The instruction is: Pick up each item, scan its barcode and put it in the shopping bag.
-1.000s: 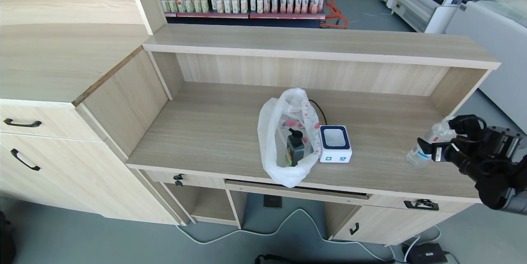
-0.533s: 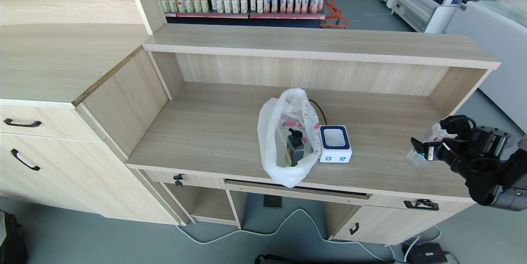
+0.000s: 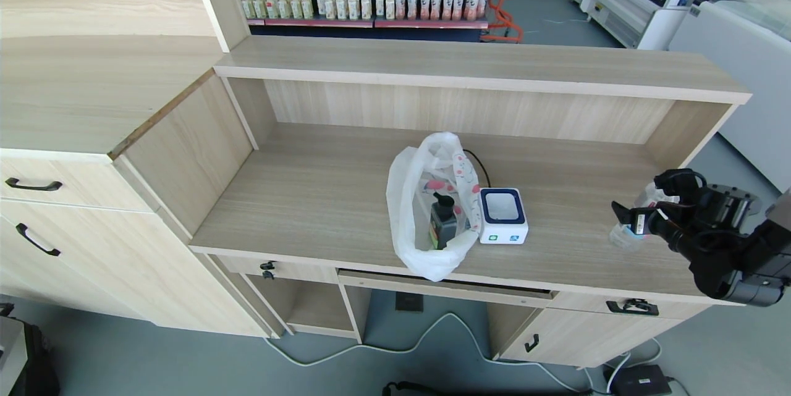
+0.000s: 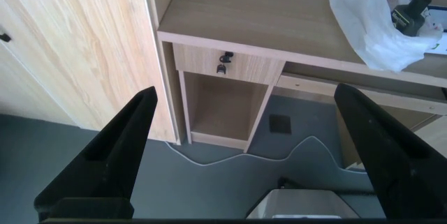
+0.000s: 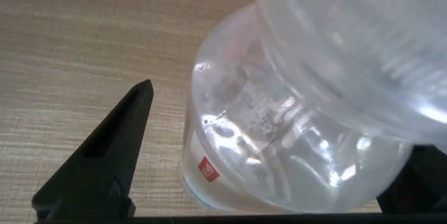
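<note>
The right gripper [image 3: 642,196] straddles a clear, ribbed plastic bottle [image 3: 621,236] on the pale wood-grain counter [image 3: 321,198]. Its black wedge fingers [image 5: 105,161] are spread wide, one visibly off the glossy wall. Well to its left sit a white square scanner [image 3: 503,215] and a crinkled white plastic shopping bag [image 3: 405,198] holding a dark pump bottle [image 3: 443,223]. The left gripper [image 4: 244,161] hangs spread wide above the counter's height.

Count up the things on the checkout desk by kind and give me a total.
Bottles: 2, a clear plastic bottle at the desk's right end and a dark pump bottle in the bag
White plastic shopping bag: 1
Barcode scanner: 1
Total: 4
</note>
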